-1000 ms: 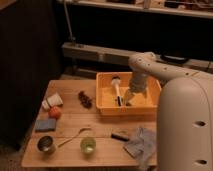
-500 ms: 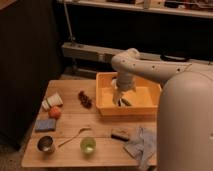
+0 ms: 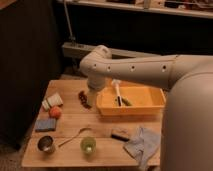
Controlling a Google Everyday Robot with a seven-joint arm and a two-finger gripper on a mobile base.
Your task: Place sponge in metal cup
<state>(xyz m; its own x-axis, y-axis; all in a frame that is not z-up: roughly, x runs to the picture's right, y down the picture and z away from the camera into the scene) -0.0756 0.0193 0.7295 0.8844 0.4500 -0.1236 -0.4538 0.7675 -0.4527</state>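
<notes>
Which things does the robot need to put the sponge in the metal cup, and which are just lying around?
For the job: blue sponge; metal cup; gripper, hanging beside the left end of the yellow bin.
Just lying about: orange; green cup; spoon; cloth.

Wooden table (image 3: 70, 121) carries sponge (image 3: 45, 124), metal cup (image 3: 46, 144), orange (image 3: 55, 112), spoon (image 3: 75, 136), green cup (image 3: 88, 145), yellow bin (image 3: 131, 108), cloth (image 3: 141, 145) — gripper (image 3: 91, 97) hanging beside the bin.

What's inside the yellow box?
A white-handled tool and something green lie in the yellow box. The arm hides its back-left corner. The claw hangs beside that corner, over the table.
</notes>
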